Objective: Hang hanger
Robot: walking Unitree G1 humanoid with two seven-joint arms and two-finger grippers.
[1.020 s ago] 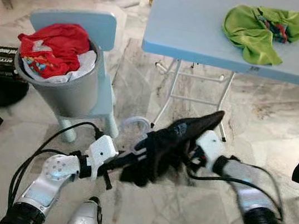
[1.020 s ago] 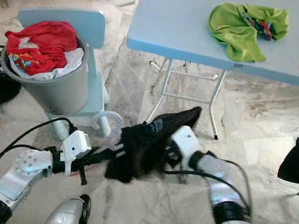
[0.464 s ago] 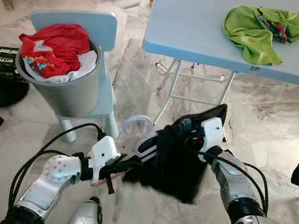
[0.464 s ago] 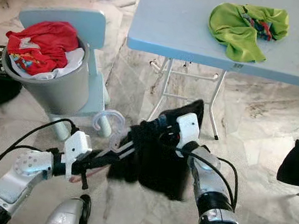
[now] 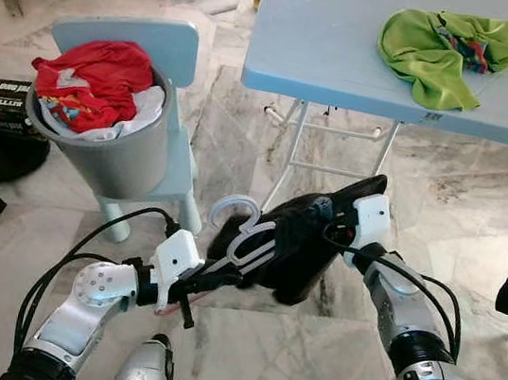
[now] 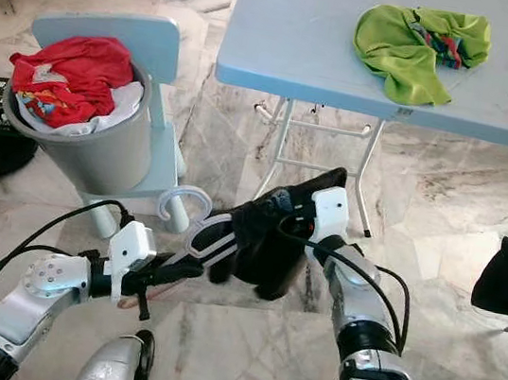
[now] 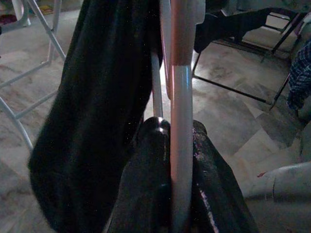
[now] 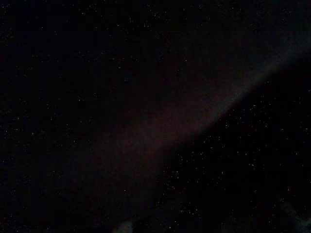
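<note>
Two grippers are held low over the marble floor [image 5: 478,224], in front of the blue table [image 5: 323,47]. A white hanger [image 5: 245,238] is clamped by the left gripper [image 5: 212,277] (fingers closed on its bar). A black garment [image 5: 299,240] is draped on the hanger; the right gripper [image 5: 324,231] is buried in it, grip can't be told. A grey bucket [image 5: 120,156] w/ red and white clothes [image 5: 93,80] sits left of the table; a green cloth [image 5: 443,46] lies on top.

Head stereo pair looks forward and down; both wrist cameras sit close in.
Both eyes share the table [image 5: 332,49] at 12 o'clock; the left wrist faces the hanger [image 7: 181,121], the right is dark.
</note>
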